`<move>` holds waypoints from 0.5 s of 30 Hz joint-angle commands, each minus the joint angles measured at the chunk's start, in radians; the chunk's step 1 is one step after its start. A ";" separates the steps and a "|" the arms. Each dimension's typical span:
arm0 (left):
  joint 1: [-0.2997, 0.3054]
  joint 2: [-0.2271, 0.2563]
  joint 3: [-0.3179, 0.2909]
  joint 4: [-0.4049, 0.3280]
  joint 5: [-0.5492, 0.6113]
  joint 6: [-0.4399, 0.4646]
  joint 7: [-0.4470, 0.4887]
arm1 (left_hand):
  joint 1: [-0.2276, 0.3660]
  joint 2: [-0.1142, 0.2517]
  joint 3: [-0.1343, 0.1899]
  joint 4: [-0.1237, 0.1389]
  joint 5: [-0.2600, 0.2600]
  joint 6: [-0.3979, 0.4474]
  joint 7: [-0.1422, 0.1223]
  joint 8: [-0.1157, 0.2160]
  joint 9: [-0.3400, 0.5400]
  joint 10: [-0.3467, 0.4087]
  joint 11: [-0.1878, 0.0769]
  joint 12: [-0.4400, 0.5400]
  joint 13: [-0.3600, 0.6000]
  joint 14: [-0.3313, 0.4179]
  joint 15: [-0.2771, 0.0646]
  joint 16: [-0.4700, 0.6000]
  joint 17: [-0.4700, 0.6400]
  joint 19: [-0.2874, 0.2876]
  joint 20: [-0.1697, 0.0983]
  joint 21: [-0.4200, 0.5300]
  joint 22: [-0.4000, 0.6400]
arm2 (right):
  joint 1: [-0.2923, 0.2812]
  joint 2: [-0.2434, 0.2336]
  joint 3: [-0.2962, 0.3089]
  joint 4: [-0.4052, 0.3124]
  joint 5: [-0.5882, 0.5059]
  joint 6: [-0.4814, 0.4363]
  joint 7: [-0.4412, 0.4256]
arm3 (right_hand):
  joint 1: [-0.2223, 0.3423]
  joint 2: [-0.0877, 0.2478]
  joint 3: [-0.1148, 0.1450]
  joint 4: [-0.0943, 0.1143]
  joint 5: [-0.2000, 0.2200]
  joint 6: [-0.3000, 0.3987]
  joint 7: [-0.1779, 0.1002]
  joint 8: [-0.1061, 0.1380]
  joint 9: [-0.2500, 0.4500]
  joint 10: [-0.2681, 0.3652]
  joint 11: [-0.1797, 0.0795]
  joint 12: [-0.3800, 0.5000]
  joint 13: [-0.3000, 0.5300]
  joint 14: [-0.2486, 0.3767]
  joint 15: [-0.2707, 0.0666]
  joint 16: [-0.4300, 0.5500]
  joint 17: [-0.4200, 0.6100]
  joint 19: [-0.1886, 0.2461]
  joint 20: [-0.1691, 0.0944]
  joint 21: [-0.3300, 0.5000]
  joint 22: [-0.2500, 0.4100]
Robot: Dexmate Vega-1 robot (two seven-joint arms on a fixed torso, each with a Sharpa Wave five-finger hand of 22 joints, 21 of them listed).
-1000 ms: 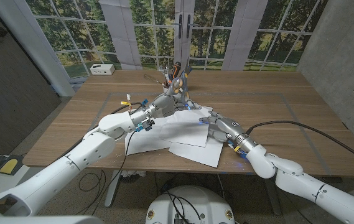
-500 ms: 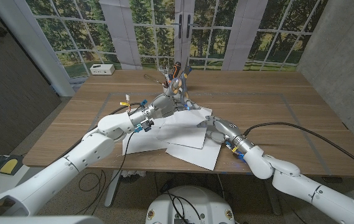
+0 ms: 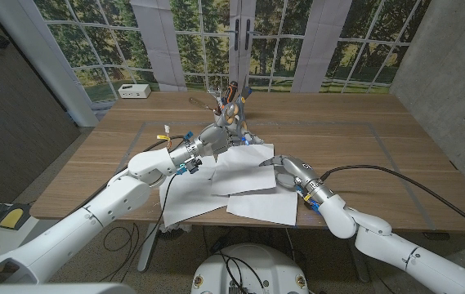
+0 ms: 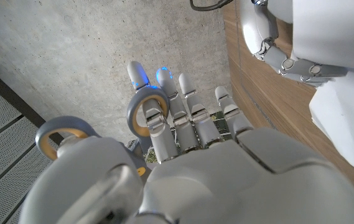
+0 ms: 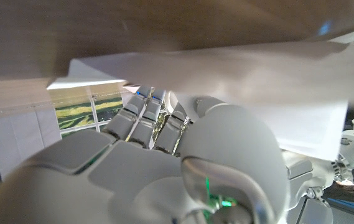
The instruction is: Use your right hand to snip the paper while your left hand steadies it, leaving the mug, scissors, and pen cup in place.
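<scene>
Several white paper sheets (image 3: 244, 173) overlap at the middle of the wooden table (image 3: 363, 147). My right hand (image 3: 285, 169) is closing on the right edge of these sheets. In the right wrist view the paper (image 5: 226, 68) lies across the fingers of this hand (image 5: 164, 162), with the thumb close against it. My left hand (image 3: 214, 140) is at the sheets' far edge and holds grey scissors (image 3: 230, 117) with tan-lined handles. The left wrist view shows fingers of this hand (image 4: 195, 162) through a handle ring of the scissors (image 4: 134, 112). A pen cup (image 3: 232, 94) stands just behind.
A small white box (image 3: 134, 91) sits at the table's far left corner. Thin tape lines (image 3: 379, 131) mark a rectangle on the tabletop. Bare wood lies to the right of the sheets and along the far side.
My right hand has partly closed, and the lower sheets have slid and turned. The left hand with the scissors has barely moved.
</scene>
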 commanded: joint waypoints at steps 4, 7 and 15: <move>-0.010 -0.010 0.006 0.013 0.001 -0.001 -0.006 | -0.001 0.009 -0.004 0.004 -0.004 0.003 0.002 0.008 0.005 0.033 -0.031 0.006 0.003 0.010 -0.076 0.010 0.004 -0.001 -0.005 0.002 0.003 | -0.024 0.046 0.037 0.020 0.038 0.008 -0.103 | 0.019 0.001 0.018 -0.005 -0.015 -0.011 0.006 -0.002 0.066 -0.017 0.003 0.076 0.100 0.139 -0.190 0.069 0.100 0.031 -0.063 0.053 0.026; -0.013 -0.012 0.007 0.016 0.003 -0.002 -0.008 | -0.002 0.009 -0.004 0.004 -0.004 0.003 0.002 0.008 0.005 0.036 -0.033 0.005 0.001 0.009 -0.075 0.010 0.004 -0.001 -0.004 0.002 0.003 | -0.029 0.050 0.044 0.018 0.037 -0.001 -0.120 | 0.023 -0.001 0.015 -0.014 -0.019 -0.010 0.006 -0.007 0.083 -0.016 0.002 0.098 0.128 0.159 -0.190 0.095 0.151 0.027 -0.063 0.078 0.043; -0.018 -0.014 0.010 0.017 0.006 -0.001 -0.009 | -0.003 0.010 -0.004 0.005 -0.004 0.004 0.002 0.009 0.005 0.033 -0.031 0.005 0.002 0.009 -0.074 0.010 0.004 -0.001 -0.004 0.002 0.003 | -0.043 0.057 0.072 0.006 0.035 -0.032 -0.175 | 0.027 -0.004 0.011 -0.022 -0.021 -0.008 0.006 -0.014 0.093 -0.018 0.003 0.114 0.148 0.173 -0.189 0.115 0.194 0.036 -0.064 0.104 0.057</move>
